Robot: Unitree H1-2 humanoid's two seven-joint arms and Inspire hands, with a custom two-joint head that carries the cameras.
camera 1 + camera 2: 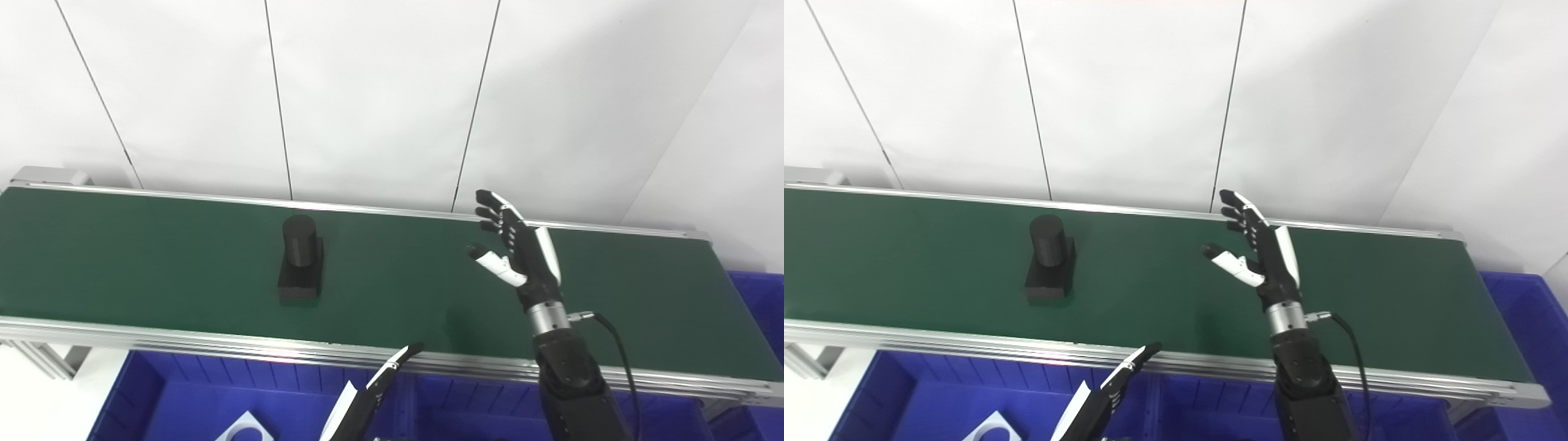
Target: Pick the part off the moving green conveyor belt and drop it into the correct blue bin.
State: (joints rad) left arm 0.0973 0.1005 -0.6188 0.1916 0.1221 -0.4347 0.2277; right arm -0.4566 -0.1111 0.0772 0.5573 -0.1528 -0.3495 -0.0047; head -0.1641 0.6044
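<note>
Right hand (527,251) hovers spread, empty, over the belt (153,245), well apart from the unmarked black part (300,260).

Black part (1049,260) on green belt (1164,269), right hand (1265,257) spread.

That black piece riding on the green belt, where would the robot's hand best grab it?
Probably around the upright round post of the black part, not the low flat base lying flush on the green belt. The post stands up with free space on every side. The right hand waits open above the belt to the part's right, so closing on it from that side looks easiest.
</note>
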